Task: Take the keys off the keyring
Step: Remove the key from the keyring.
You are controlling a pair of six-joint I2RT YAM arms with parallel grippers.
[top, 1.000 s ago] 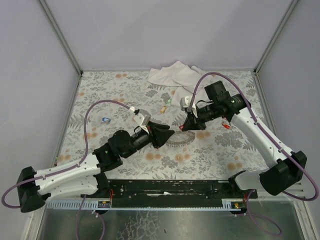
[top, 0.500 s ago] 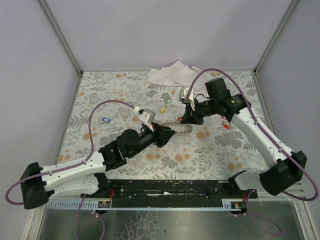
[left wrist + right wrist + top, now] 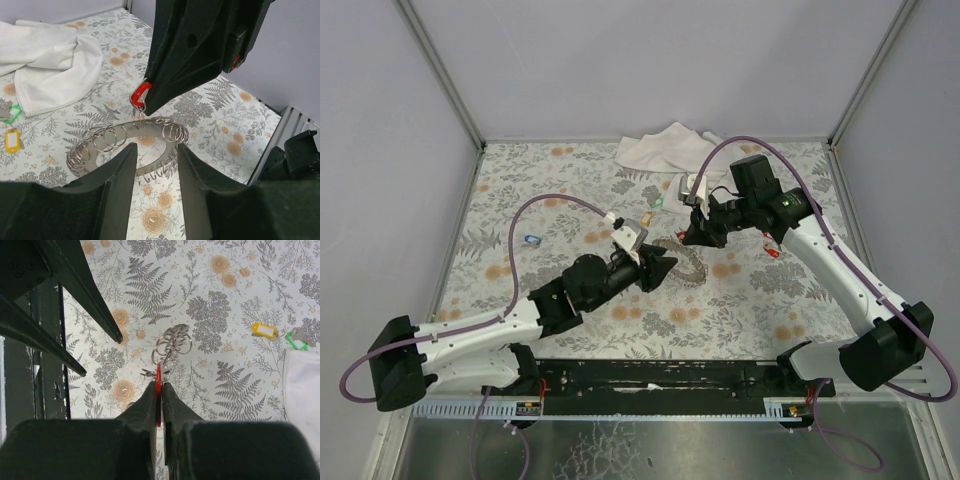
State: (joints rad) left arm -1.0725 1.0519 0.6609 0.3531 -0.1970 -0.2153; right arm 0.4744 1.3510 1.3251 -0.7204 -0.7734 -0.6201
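Observation:
My right gripper is shut on a red key, which stands edge-on between its jaws. The keyring, a chain of silvery rings, hangs from that key and curves over the flowered table. From the left wrist view the red key head shows under the right gripper's dark fingers. My left gripper is open just short of the chain, with table and part of the chain showing between its fingers. From above, the left gripper and the right gripper face each other across the keyring.
Loose on the table lie a yellow key, a green key, a blue key and a red key. A white cloth lies at the back edge. Grey walls enclose the table.
My left arm has reached forward and right, bringing its gripper up to the chain. The right gripper drew back a little towards the far side with the red key.

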